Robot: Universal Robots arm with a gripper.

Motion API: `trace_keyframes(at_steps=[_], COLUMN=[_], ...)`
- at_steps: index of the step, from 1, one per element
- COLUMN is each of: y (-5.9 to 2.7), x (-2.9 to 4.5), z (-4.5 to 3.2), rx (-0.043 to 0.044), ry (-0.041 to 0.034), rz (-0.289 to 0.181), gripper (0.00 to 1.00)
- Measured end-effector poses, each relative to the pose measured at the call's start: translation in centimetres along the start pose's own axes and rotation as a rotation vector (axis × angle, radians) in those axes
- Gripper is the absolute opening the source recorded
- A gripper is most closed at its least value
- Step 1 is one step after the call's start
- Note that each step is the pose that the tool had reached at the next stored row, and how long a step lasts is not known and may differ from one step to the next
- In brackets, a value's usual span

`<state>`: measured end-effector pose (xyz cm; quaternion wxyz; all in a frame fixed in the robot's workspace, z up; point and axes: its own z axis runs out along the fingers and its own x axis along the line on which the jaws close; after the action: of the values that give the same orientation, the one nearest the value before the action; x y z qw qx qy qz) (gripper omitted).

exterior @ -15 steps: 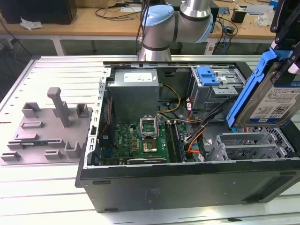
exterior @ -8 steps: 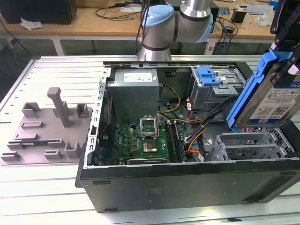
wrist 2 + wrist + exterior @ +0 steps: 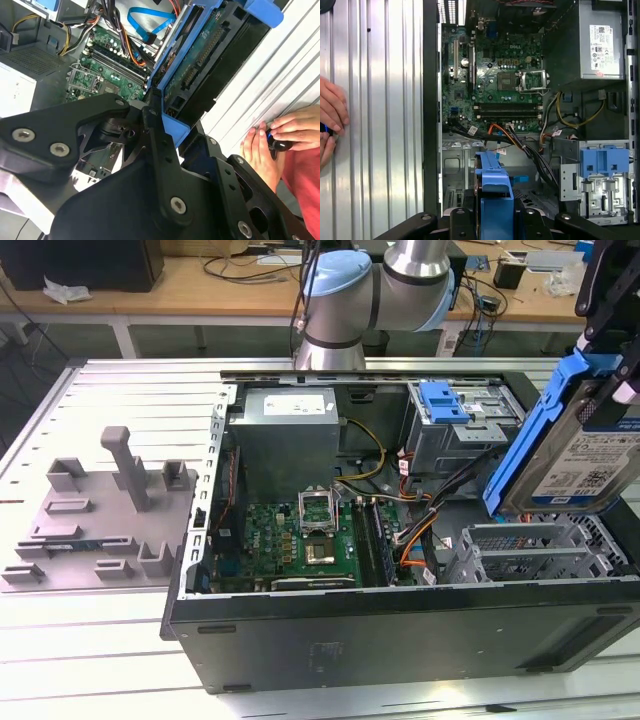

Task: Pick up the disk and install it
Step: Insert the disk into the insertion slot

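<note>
The disk (image 3: 592, 455), a silver drive with a white-and-blue label in a blue carrier, hangs tilted on edge above the open computer case (image 3: 400, 625), at the exterior view's right. My gripper (image 3: 608, 380) is shut on it from above, with black fingers on both sides. In the second wrist view the disk (image 3: 210, 55) shows its green circuit-board side, held in the gripper (image 3: 182, 132). In the first wrist view the disk's blue carrier edge (image 3: 492, 182) sticks out from the gripper (image 3: 495, 220), over the case's metal drive bays (image 3: 455, 170).
Inside the case lie a motherboard (image 3: 300, 540), a grey power supply (image 3: 285, 425), bundled cables (image 3: 420, 510) and a drive cage with a blue latch (image 3: 445, 400). Metal drive bays (image 3: 540, 550) sit under the disk. A grey fixture (image 3: 100, 510) lies on the table. A person's hands (image 3: 270, 142) rest beside the case.
</note>
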<state>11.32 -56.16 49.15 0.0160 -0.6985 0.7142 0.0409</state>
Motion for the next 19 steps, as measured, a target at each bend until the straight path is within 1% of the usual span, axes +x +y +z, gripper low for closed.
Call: trace_keyframes(at_steps=[19], y=[-0.12], x=[0.06], z=[0.73], rx=[-0.001], ry=[0.0007], rz=[-0.013], gripper=[0.36])
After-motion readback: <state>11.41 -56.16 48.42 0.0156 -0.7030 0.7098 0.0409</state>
